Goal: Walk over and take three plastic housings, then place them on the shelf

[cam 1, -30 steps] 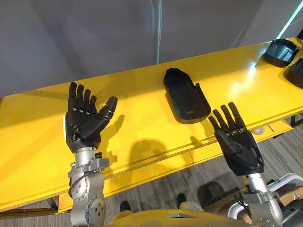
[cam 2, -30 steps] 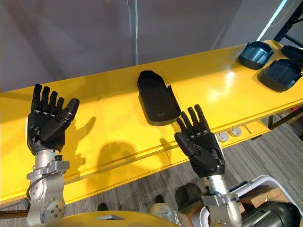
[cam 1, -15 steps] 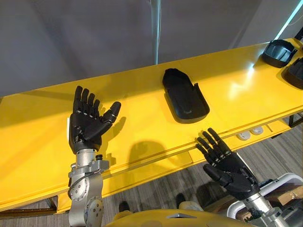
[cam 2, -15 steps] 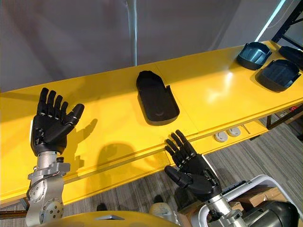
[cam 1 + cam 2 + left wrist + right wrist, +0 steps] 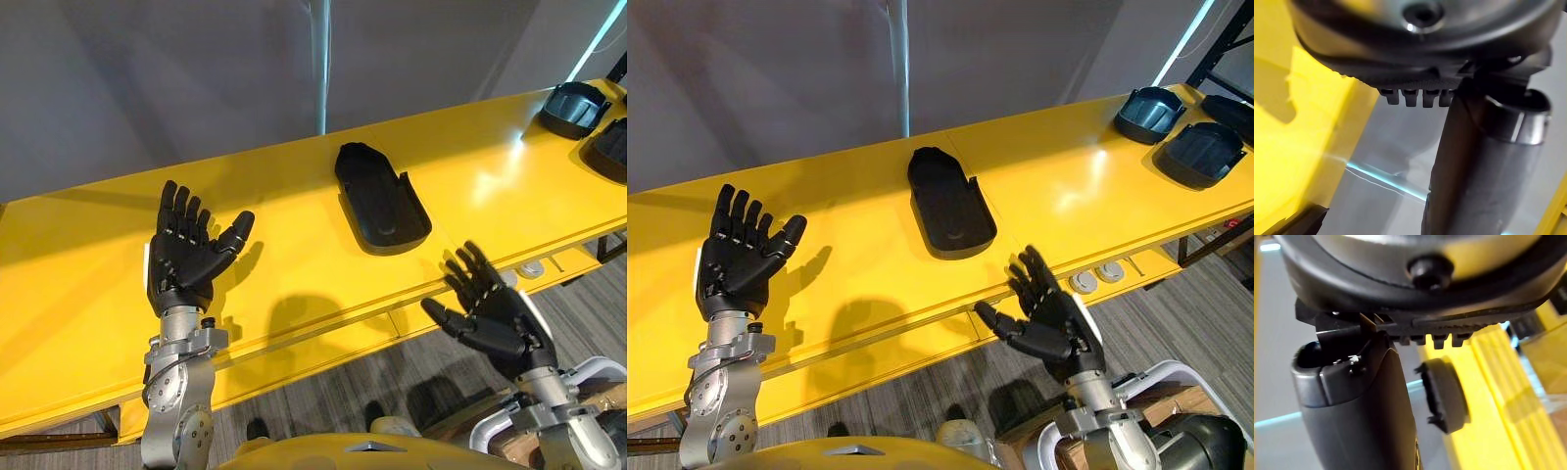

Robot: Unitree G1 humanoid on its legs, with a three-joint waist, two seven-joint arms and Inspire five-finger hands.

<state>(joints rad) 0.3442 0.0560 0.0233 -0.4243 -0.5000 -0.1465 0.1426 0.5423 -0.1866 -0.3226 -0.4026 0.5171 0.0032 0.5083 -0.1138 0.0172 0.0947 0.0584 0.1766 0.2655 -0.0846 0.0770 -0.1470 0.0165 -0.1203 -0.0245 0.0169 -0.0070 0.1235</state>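
The right hand [image 5: 495,315], fingers spread and empty, has dipped a little by the near edge of the yellow table [image 5: 78,284], and now sits just near-right of the black housing [image 5: 382,201], which lies untouched mid-table. The left hand [image 5: 186,259] stays raised with fingers apart, well left of it. Three other housings [image 5: 1203,152] lie at the far right, so no pickup appears to have begun.

yellow table [image 5: 872,264], black housing [image 5: 950,211] mid-table, more housings [image 5: 1200,155] far right
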